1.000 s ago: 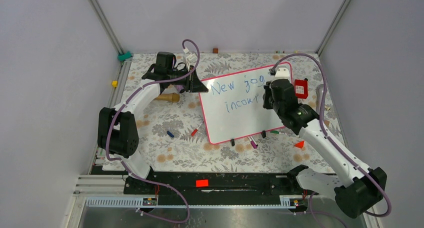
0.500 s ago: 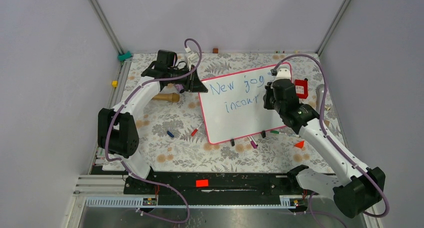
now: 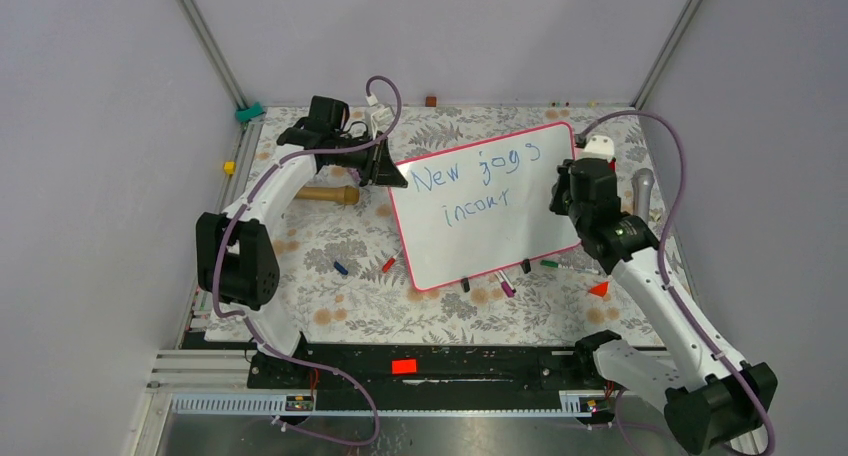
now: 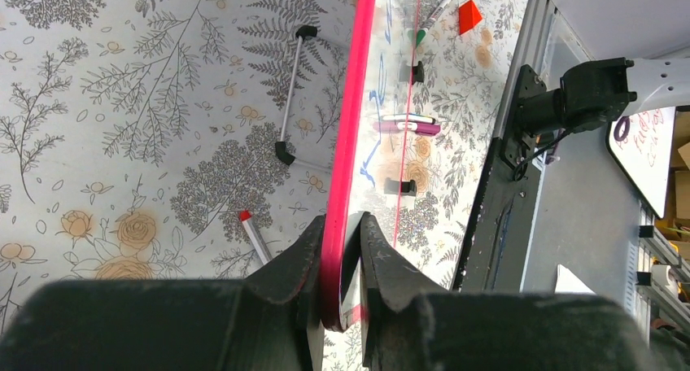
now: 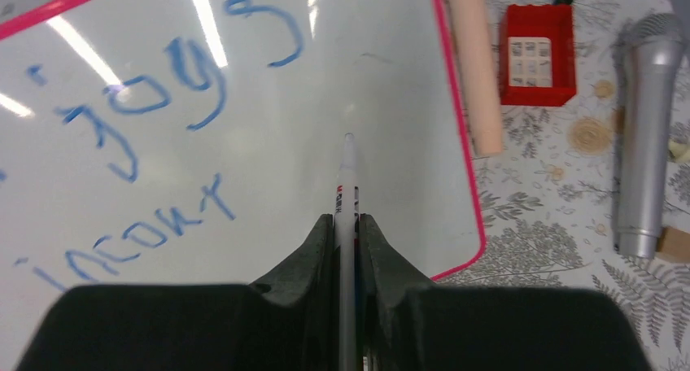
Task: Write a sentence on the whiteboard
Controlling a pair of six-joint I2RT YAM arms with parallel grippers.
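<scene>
Above the counter (image 3: 330,306), whiteboard (image 3: 500,238): white, pink-framed, held askew, two black feet of a wire stand on the counter showing past the near long edge.
Sentence (image 3: 475,181): blue handwriting in two lines on the whiteboard's left and middle; upper line "New jogs", lower line "incour", blank white to the right of both.
Left fingers (image 4: 342,224): nearly closed, pinching the whiteboard's pink frame at its far-left corner, one finger on each face.
Right fingers (image 5: 347,220): fully closed on a white marker (image 5: 348,176), held over the whiteboard's right part.
Marker tip: over blank surface to the right of "jogs"; whether it touches the whiteboard cannot be told.
Pale rod (image 5: 476,70): just beside the whiteboard's right edge, lying along it.
Red block (image 5: 537,58): right of the rod, apart from the whiteboard.
Silver microphone (image 5: 643,127): further right of the whiteboard, beyond the red block.
Wooden handle (image 3: 325,193): left of the whiteboard, under the left arm.
Loose pens: purple (image 3: 505,288) and green (image 3: 548,264) just off the whiteboard's near edge; red (image 3: 388,265) and blue (image 3: 340,268) near its near-left corner.
Orange wedge (image 3: 600,289): off the whiteboard's near-right corner.
</scene>
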